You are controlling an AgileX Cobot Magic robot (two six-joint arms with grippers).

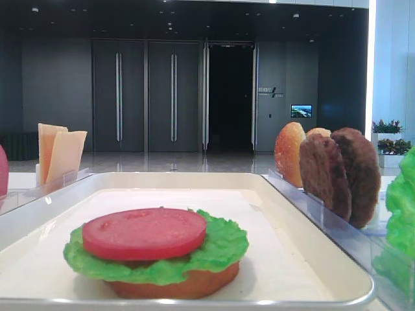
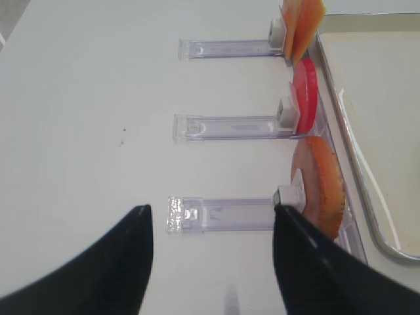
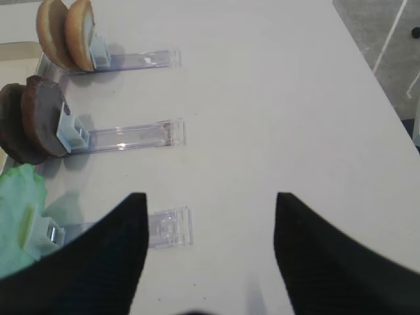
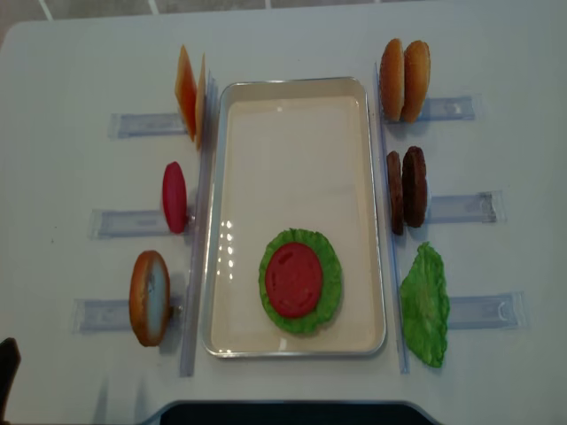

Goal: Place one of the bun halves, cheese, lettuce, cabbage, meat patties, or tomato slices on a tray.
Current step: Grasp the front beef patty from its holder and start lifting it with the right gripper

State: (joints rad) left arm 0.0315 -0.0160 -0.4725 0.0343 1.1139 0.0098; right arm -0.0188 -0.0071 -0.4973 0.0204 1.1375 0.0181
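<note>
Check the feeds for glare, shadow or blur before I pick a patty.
Overhead view: small glints on the tray floor, otherwise even. Low front view: bright window strip at right, lettuce edge soft. Right wrist view: meat patties sharp, soft shadows.

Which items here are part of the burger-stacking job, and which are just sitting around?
Job items:
- cream-white rectangular tray
- red round tomato slice on green ruffled lettuce leaf, stacked in the tray
- two dark-brown meat patties
- golden-orange bun halves
- pale yellow-orange cheese slices

Bystanders:
- clear plastic rack strips
- white table
</note>
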